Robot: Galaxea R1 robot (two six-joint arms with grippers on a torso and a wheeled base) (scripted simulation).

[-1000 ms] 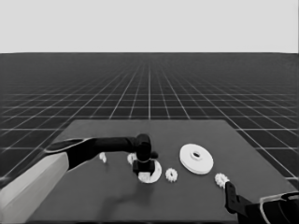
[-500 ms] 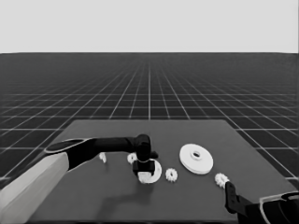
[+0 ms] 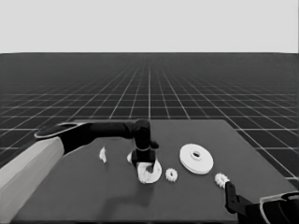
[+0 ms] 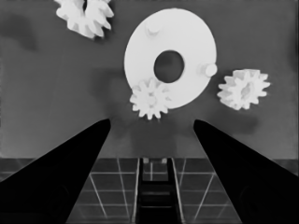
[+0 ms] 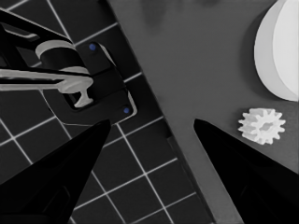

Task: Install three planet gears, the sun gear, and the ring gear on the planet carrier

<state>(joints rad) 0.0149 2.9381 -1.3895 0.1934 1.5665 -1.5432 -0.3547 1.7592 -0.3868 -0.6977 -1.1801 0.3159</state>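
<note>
Little has moved since the earlier head frames: left gripper (image 3: 144,164) still stands over the planet carrier (image 3: 150,173) at lower centre, perhaps a touch higher. Its fingers (image 4: 70,163) are spread wide and hold nothing in the left wrist view.

One planet gear (image 4: 150,98) sits on the carrier's rim, apparently on a peg; two bare pegs remain on the disc. Loose gears: one (image 4: 243,88) just beside the carrier at right of that frame, another (image 4: 85,15) at its upper left.

Head view, outward: thin white piece (image 3: 103,154) left of the gripper, a gear (image 3: 171,175) just right of the carrier, ring gear (image 3: 196,158) further right, another gear (image 3: 221,179) near the lower right. Right gripper (image 3: 231,198) waits at the lower right corner, fingers spread, empty.

Risk: if the seated gear is not fully down on its peg, the next reach could knock it off. A wide-open finger could also nudge the carrier.
</note>
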